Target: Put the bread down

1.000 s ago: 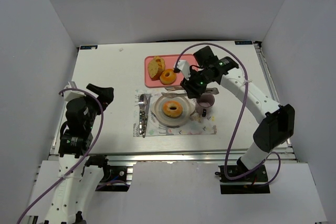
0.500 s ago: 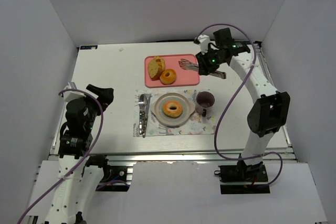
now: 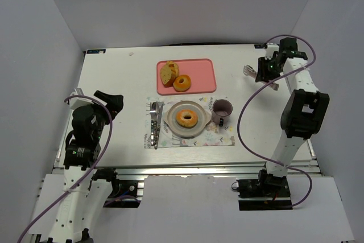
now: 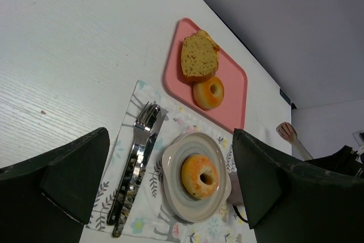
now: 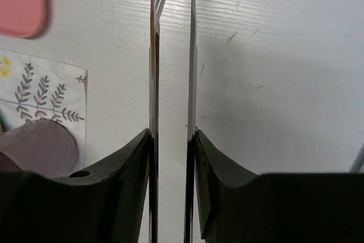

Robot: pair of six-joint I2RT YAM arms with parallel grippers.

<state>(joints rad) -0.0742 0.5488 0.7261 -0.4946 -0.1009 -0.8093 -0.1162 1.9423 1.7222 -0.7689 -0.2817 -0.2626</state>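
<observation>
Finds the small golden-brown ring-shaped bread (image 3: 186,118) lying flat at the middle of the round grey ceramic plate (image 3: 171,124), on the patterned white placemat (image 3: 224,138) at mid-tabletop. Puts a steel fork and knife (image 3: 154,122) just left of the plate, on the mat, and a purple mug (image 3: 222,109) just right of it. Notes, farther off, the pink rectangular tray (image 3: 202,74) carrying a deeper-orange ring bun (image 3: 182,82) and an irregular brown bread chunk (image 3: 168,73), side by side, touching or nearly so.

Shows the right tool (image 3: 263,72) well apart at the far right of the white tabletop (image 3: 114,72), clamped on a pair of metal tongs (image 3: 249,71). Sees, from the wrist, both steel blades squeezed close between the black fingers (image 5: 133,163), with nothing caught in them. Places the left tool (image 3: 109,99) at the near left, spread wide and empty, apart from everything.

Judges the placing as done: bread down on the plate, free of the tongs. Leaves, at most, setting the tongs down.
</observation>
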